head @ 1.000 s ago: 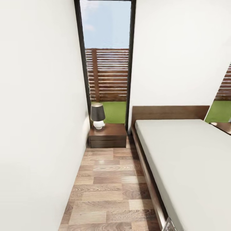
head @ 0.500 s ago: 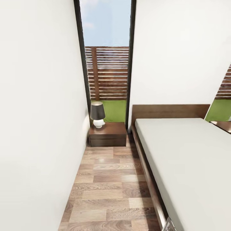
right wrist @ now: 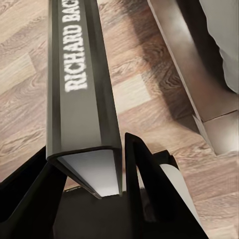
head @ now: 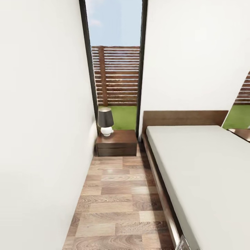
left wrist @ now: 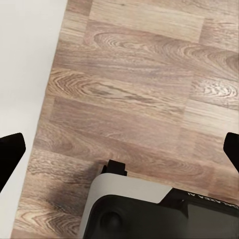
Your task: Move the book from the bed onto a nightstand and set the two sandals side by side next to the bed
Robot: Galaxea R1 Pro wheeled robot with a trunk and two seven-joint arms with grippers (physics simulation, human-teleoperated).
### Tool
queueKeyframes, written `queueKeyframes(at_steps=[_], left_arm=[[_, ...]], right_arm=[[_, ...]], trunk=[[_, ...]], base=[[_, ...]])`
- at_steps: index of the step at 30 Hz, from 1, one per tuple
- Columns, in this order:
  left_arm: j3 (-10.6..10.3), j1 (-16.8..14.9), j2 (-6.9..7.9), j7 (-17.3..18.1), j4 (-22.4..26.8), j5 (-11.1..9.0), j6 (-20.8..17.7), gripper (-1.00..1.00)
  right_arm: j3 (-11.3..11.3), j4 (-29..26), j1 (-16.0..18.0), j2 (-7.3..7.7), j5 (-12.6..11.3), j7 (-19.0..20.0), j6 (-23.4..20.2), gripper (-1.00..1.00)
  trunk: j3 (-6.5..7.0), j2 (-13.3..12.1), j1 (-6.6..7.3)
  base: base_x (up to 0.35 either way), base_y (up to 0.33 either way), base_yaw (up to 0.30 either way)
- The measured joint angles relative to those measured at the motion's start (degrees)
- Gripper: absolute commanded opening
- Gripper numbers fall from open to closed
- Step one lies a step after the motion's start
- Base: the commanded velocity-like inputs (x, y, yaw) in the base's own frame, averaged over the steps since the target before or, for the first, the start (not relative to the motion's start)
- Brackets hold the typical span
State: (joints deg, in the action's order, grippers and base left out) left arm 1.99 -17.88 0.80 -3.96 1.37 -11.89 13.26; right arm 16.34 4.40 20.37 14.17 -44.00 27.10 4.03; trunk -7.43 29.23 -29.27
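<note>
Wood floor (head: pixel 118 205) beside bed (head: pixel 205 166); right gripper (right wrist: pixel 92 164) clamps book (right wrist: pixel 82 84); left gripper (left wrist: pixel 119 149) fingers spread, empty

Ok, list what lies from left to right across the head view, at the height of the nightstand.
White wall → lamp on the nightstand → wood bed frame → pale mattress → corner of a second dark cabinet at the right edge.

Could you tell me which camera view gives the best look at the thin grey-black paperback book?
The right wrist view: the thin grey-black paperback book stands clamped between the right gripper fingers, white spine lettering legible. The head view catches just a corner at its bottom edge.
</note>
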Motion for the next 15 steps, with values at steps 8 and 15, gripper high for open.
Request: queueKeyframes(at_steps=[8,15], left_arm=[[-0.04,0.0,0.0,0.0,0.0,0.01,0.0,1.0],[0.1,0.0,0.01,-0.02,0.0,-0.01,0.0,1.0]], right_arm=[[0.04,-0.01,0.0,0.0,0.03,0.01,0.0,-1.0],[-0.01,-0.01,0.0,0.07,-0.01,0.03,0.0,-1.0]], trunk=[[-0.72,0.01,0.01],[-0.97,0.01,0.03]], base=[[0.031,0.0,0.0],[0.288,0.0,0.0]])
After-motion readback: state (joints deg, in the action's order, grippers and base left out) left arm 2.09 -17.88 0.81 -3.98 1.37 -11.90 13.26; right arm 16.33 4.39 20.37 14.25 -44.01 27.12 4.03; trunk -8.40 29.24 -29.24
